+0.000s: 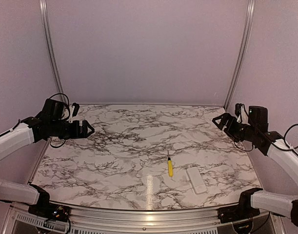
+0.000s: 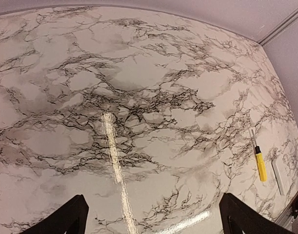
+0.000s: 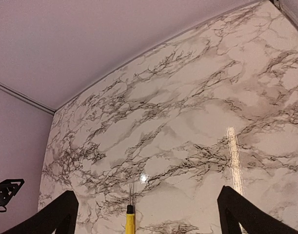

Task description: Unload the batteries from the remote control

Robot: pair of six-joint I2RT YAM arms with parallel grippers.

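The white remote control (image 1: 196, 179) lies flat on the marble table near the front right; its edge also shows in the left wrist view (image 2: 278, 176). No batteries are visible in any view. My left gripper (image 1: 88, 129) is open and empty, held above the table's left side, far from the remote. My right gripper (image 1: 218, 120) is open and empty, held above the table's right side, behind the remote. Both wrist views show wide-spread black fingertips (image 2: 66, 219) (image 3: 239, 212) with nothing between them.
A yellow-handled screwdriver (image 1: 169, 167) lies just left of the remote, tip pointing to the back; it also shows in the left wrist view (image 2: 260, 163) and the right wrist view (image 3: 129, 219). Walls enclose the table (image 1: 139, 141) on three sides.
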